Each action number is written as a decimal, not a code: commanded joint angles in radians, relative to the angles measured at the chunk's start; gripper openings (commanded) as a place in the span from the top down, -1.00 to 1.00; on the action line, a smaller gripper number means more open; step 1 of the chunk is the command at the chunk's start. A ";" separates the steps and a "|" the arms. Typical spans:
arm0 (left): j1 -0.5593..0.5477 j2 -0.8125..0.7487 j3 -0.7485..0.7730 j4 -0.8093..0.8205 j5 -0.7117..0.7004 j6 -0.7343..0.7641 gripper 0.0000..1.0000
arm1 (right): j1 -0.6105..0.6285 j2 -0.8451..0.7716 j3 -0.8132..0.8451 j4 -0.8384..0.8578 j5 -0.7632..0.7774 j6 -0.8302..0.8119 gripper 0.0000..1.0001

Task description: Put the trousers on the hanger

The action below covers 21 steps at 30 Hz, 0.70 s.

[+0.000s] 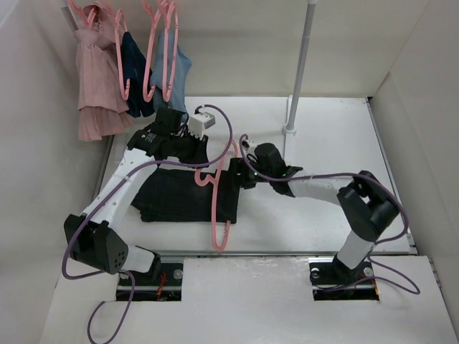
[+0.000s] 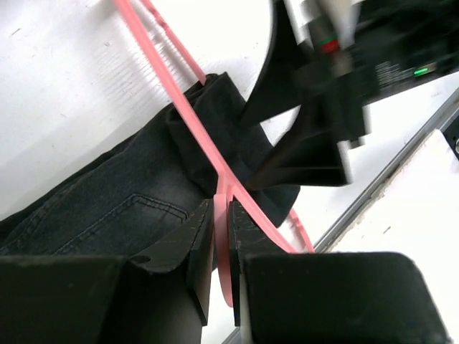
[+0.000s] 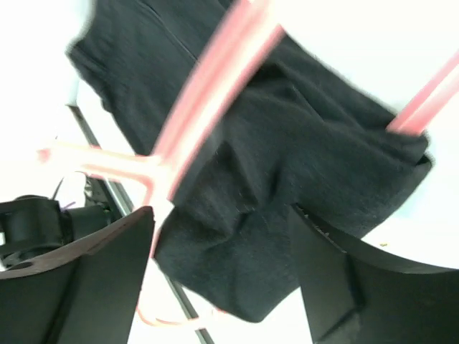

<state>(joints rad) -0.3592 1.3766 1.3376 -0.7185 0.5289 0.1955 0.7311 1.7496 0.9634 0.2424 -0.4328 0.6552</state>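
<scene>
no legible text, labels or numbers

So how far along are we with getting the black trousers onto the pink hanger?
Done: the left gripper is shut on the thin pink plastic hanger near its hook, and the hanger lies across one end of the long black trousers. In hand: the right gripper, open, straddles that end. Left: most of the trousers lies folded on the white table, not hung.
</scene>
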 commanded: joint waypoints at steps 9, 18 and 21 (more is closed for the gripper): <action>-0.011 -0.001 0.034 0.030 -0.001 -0.024 1.00 | 0.066 -0.101 0.027 -0.103 -0.046 -0.141 -0.67; -0.044 0.009 0.034 0.039 0.028 -0.013 1.00 | 0.079 0.051 0.176 -0.094 -0.057 -0.022 0.11; -0.053 0.018 0.034 0.039 0.028 -0.013 1.00 | 0.079 0.086 0.187 -0.094 -0.084 0.000 0.29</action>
<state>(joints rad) -0.3958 1.3857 1.3380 -0.6891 0.5217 0.1703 0.8131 1.8099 1.1046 0.1188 -0.4938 0.6323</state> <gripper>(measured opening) 0.078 0.397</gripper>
